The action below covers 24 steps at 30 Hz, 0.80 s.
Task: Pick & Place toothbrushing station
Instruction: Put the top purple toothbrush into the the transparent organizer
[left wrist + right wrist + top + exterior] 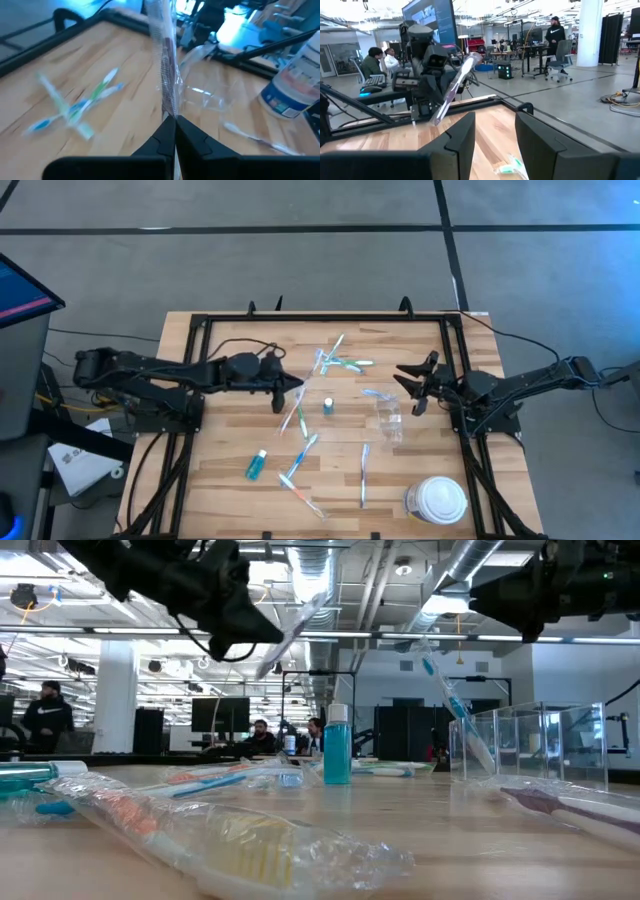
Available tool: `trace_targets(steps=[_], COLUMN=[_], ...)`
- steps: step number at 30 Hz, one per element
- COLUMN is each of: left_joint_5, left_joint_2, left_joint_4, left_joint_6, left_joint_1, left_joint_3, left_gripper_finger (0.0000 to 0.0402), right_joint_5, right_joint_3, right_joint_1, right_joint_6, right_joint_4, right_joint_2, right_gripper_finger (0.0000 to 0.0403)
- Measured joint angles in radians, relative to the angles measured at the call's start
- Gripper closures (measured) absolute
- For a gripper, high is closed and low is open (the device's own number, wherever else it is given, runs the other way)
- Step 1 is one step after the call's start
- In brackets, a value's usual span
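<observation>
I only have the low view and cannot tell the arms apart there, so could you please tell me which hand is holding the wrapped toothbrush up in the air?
Observer: The left hand. The high view shows it shut on the wrapped toothbrush over the middle of the table.
Operator: Thank you. Is the right hand carrying anything?
Observer: No. In its own wrist view the right hand is open, with nothing between its fingers.
Operator: And where is the clear cup relative to it?
Observer: From above, the clear cup sits on the table close to the right hand's fingertips, not touching them.
</observation>
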Motion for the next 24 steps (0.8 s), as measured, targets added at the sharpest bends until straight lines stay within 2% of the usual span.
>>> trace_targets(steps=[8,13,24], left_joint_5=[-0.012,-0.061,-0.105], left_joint_2=[0.154,0.242,0.379], left_joint_4=[0.046,0.052,0.077], left_joint_6=[0.058,0.11,0.178], left_joint_1=[-0.041,-0.064,-0.112], left_joint_3=[0.128,0.219,0.367], left_gripper_finger=[0.0401,0.0401,0.0401], right_joint_5=[-0.005,-0.058,-0.078], right_joint_3=[0.0,0.0,0.025], right_joint_1=[-0.017,-0.035,-0.046], right_joint_6=[-0.001,0.0,0.014], right_joint_4=[0.114,0.198,0.324], right_joint_2=[0.103,0.166,0.295], right_gripper_finger=[0.0272,0.0272,0.0272])
